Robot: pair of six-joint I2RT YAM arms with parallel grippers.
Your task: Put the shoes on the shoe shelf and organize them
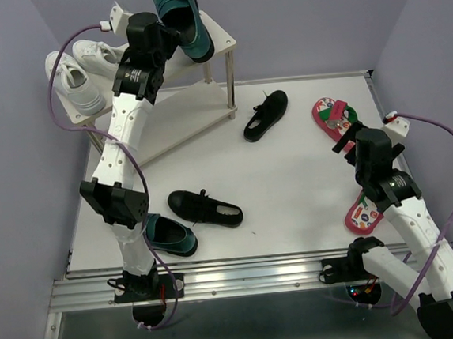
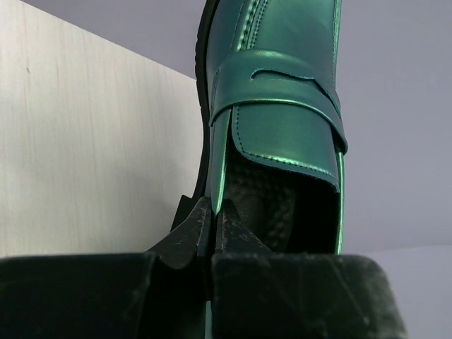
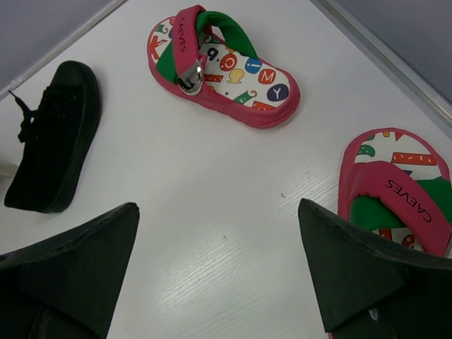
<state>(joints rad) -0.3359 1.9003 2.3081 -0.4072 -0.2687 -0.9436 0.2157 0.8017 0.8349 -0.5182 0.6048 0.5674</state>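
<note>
My left gripper [image 1: 161, 34] is shut on the collar of a glossy dark-green loafer [image 1: 182, 15] and holds it over the top board of the pale wood shoe shelf [image 1: 224, 36]. In the left wrist view the fingertips [image 2: 205, 219] pinch the loafer's edge [image 2: 282, 106]. The other green loafer [image 1: 167, 234] lies by the left arm's base. One black lace-up shoe [image 1: 204, 209] lies mid-table, another [image 1: 266, 115] near the shelf. My right gripper [image 3: 219, 240] is open and empty above the table between two red flip-flops [image 3: 222, 67] [image 3: 395, 187].
Two white sneakers [image 1: 83, 71] sit on the left part of the shelf's top board. The shelf's lower board [image 1: 182, 114] is bare. The table's metal rail [image 1: 220, 277] runs along the near edge. Purple walls close in the left and right sides.
</note>
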